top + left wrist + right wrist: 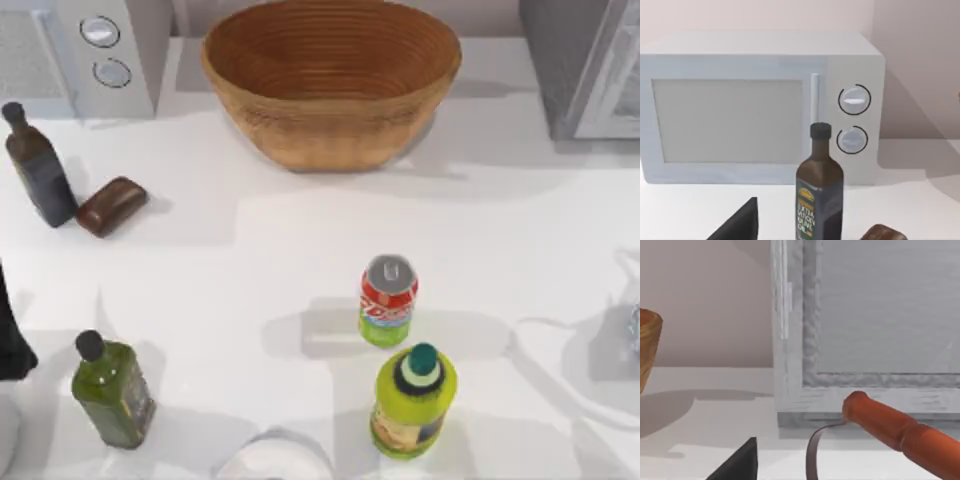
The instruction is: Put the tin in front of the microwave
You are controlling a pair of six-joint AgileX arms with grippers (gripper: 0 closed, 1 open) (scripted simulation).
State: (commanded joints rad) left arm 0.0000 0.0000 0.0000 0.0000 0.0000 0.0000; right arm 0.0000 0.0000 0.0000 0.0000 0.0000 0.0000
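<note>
**Two grippers waiting, one tin to fetch**

Parked low at the table's left edge: left arm (10, 340), with left gripper (738, 225) facing the microwave (755, 110); open or closed, impossible to tell. Equally unreadable at the right edge: right gripper (738, 465), aimed at a grey cabinet (865, 315).

Standing upright a little right of centre, well apart from both: tin (388, 300), just beside a bigger green bottle (413, 400) on its near side.

Best, probably, to come down from above or from the far side, away from that bottle, and to close squarely around the red band without tipping it. Then lift clear and carry left across open table, passing in front of the wicker basket (330, 80). Set down gently on bare table before the microwave, minding the dark bottle (40, 170) and brown bar (112, 205) already crowding that spot.
</note>
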